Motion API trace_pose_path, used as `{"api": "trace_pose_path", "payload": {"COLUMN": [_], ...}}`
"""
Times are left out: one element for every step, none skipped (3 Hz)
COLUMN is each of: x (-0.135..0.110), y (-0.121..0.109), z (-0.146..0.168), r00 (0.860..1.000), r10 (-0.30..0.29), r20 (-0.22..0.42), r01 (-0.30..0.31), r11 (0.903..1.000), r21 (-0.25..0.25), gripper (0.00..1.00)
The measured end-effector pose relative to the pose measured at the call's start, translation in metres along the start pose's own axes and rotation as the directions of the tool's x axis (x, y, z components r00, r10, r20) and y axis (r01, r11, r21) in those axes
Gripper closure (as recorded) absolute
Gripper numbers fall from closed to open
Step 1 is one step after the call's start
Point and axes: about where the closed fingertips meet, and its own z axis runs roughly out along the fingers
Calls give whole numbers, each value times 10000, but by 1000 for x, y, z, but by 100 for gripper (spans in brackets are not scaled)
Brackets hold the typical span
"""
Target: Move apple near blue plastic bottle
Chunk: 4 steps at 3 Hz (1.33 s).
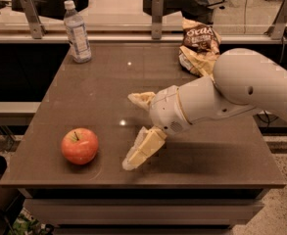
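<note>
The red-orange apple [80,146] sits on the brown table [99,92] near its front left corner. The blue plastic bottle [77,33], clear with a white cap and pale label, stands upright at the far left of the table. My gripper [135,131] hangs over the table's front middle, to the right of the apple and apart from it. Its two cream fingers [143,148] are spread wide and hold nothing. The white arm [241,92] reaches in from the right.
A brown and yellow chip bag [198,45] lies at the far right of the table. A rail with metal posts [156,16] runs behind the table. The table's front edge is just below the apple.
</note>
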Motion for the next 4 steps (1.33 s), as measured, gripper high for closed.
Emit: {"api": "trace_pose_path", "payload": {"x": [-7, -18, -26, -32], "y": [9, 15, 25, 35], "z": [17, 33, 52, 72], "r00": [9991, 9978, 9953, 9907], "r10": [-13, 32, 181, 283], "r20": [412, 657, 956, 1332], "r01": [23, 5, -86, -98], "r11": [9997, 9984, 9951, 9905], "r21": [-250, -566, -987, -1374], "gripper": [0, 0, 0, 0]}}
